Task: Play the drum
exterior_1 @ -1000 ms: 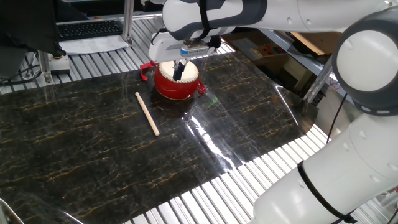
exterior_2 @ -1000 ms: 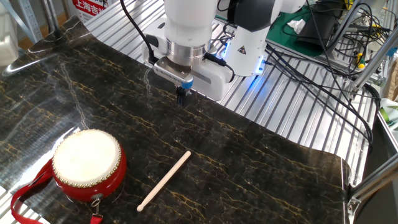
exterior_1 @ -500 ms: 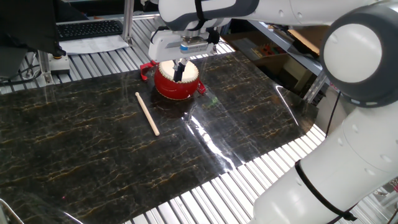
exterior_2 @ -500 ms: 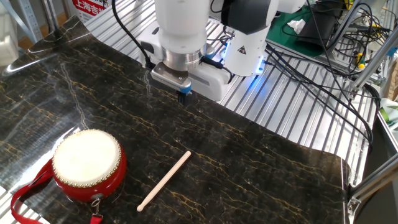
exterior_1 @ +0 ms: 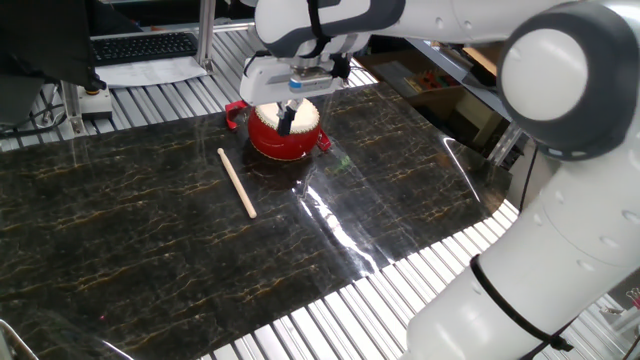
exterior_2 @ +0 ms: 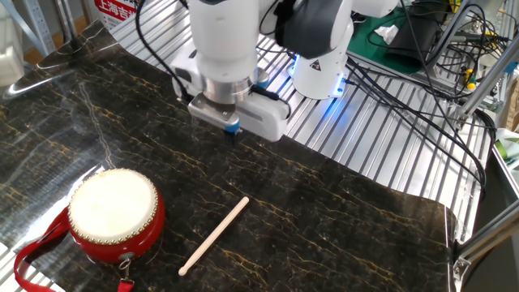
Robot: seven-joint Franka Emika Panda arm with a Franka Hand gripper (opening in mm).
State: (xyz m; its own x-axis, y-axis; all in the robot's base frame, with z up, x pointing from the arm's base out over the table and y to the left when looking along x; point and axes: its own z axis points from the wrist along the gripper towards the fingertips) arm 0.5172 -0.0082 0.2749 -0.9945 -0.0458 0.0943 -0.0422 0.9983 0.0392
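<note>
Drum (exterior_2: 113, 212) sits near a counter (exterior_2: 340, 219) corner, stick (exterior_2: 214, 236) just beside it; gripper (exterior_2: 231, 132) hangs above, fingers closed, empty.

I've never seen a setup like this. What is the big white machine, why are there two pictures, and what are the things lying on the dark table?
The white machine is a robot arm. At its end sits a gripper, a small two-finger hand; here it holds nothing and hangs above the table, and its fingers are closed.

Both pictures show the same moment from two cameras on different sides of the table. In one view the gripper seems to overlap the drum, but that is only the camera angle: the other view shows it well away from the drum.

On the dark marbled tabletop sits a small red toy drum with a pale top skin, and apart from it lies a thin wooden stick, untouched. The grey slatted surface around is the bench underneath.
</note>
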